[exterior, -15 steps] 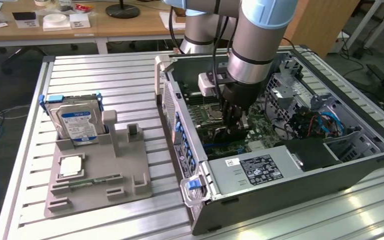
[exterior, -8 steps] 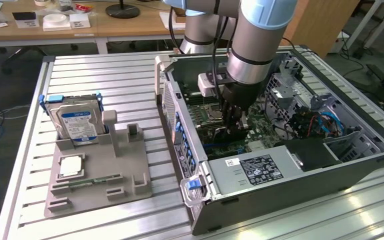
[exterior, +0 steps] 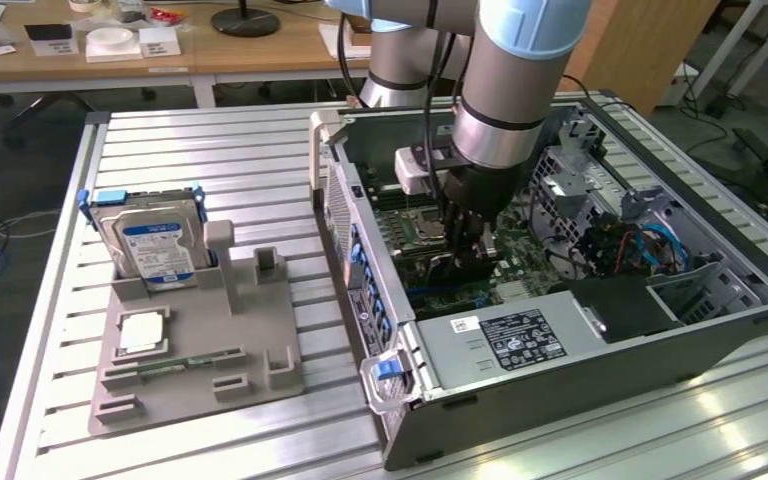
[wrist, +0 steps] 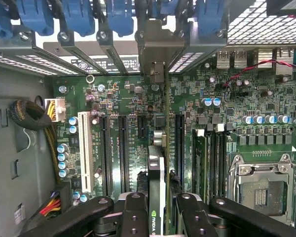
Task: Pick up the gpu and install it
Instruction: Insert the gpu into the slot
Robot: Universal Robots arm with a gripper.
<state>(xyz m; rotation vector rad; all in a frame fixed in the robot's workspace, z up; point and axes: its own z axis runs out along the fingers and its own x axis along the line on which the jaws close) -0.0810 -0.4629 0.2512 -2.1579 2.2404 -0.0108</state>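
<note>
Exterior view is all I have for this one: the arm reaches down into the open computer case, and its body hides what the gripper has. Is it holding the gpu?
Observer: Yes. In the wrist view the gripper is closed on the gpu, which shows edge-on in its grip.
Operator: Where is the card over the board?
Observer: It stands on edge over the motherboard, between the long black slots. I cannot tell whether it is seated.
Operator: And its end bracket?
Observer: The silver bracket is at the case's rear slot openings, in line with the blue latches.
</note>
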